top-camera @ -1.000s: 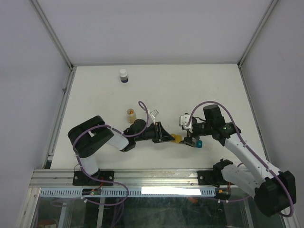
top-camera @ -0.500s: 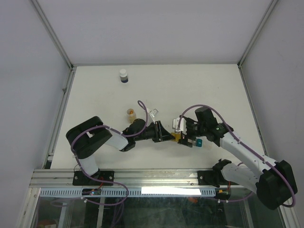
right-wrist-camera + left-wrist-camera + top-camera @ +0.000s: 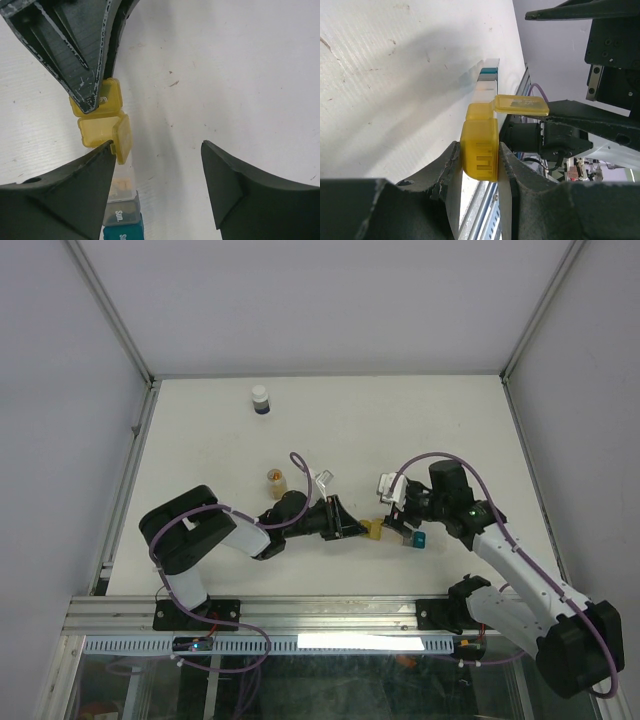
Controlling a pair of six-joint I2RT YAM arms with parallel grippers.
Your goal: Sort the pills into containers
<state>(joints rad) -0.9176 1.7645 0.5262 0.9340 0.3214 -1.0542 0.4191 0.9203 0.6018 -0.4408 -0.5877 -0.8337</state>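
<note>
Gripping the yellow container (image 3: 479,161) from both sides, the left gripper (image 3: 351,529) has its dark fingers (image 3: 445,167) pressed flat against it, on the part that bears a raised letter F. Just beyond the fingertips, a second yellow compartment (image 3: 96,131) lies open, its hinged lid (image 3: 123,138) swung up and away. The containers (image 3: 396,534) form a short row of small translucent cubes. In the top view it lies at about 4 o'clock from the table's middle and runs toward 4 o'clock. After the yellow end comes a clear box (image 3: 123,187) with pale bits inside, too blurred to name. Next is a greyish one (image 3: 121,213) printed "Sun.", and the teal container (image 3: 419,539) closes the row. The right gripper (image 3: 156,149) hangs over the row with its jaws spread wide and nothing between them. One fingertip (image 3: 102,150) is right at the edge of the raised lid, though contact cannot be told. The table (image 3: 440,420) is a matte white board marked with faint scuffs and scratches. A white bottle (image 3: 260,400) with a dark blue band stands at 11 o'clock near the far edge. A small amber vial (image 3: 275,478) stands at 9 o'clock, near the left arm's wrist. Plain pale grey walls (image 3: 330,300) close in the workspace on three sides, joined by aluminium frame rails (image 3: 110,310). Purple cables (image 3: 440,458) loop along both arms.
</note>
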